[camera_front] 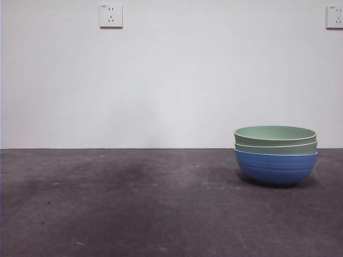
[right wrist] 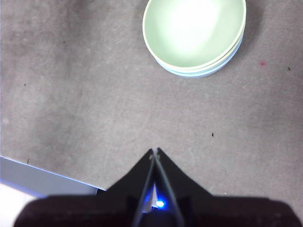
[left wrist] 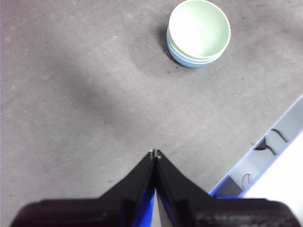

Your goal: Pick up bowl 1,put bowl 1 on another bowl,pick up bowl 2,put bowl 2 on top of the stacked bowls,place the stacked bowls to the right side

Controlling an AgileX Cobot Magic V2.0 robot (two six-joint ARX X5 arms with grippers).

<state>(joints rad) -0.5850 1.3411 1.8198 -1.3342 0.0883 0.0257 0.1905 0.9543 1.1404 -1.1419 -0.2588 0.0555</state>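
Note:
The stacked bowls stand at the right of the table in the front view. The blue bowl point(camera_front: 275, 167) is at the bottom, bowl 1 point(camera_front: 275, 148) shows as a grey-green band inside it, and pale mint bowl 2 point(camera_front: 275, 135) sits on top. From above, bowl 2 point(left wrist: 199, 29) point(right wrist: 194, 32) fills the stack, with the blue bowl's wall point(left wrist: 195, 63) point(right wrist: 196, 74) peeking out under it. My left gripper point(left wrist: 155, 153) hangs shut and empty, well away from the stack. Closer to the stack, my right gripper point(right wrist: 155, 151) is shut and empty too. Neither arm shows in the front view.
The dark grey table point(camera_front: 134, 203) runs to a white wall with two sockets point(camera_front: 110, 15) point(camera_front: 334, 16). A table edge with a pale blue border point(left wrist: 265, 156) point(right wrist: 42, 178) lies near each gripper.

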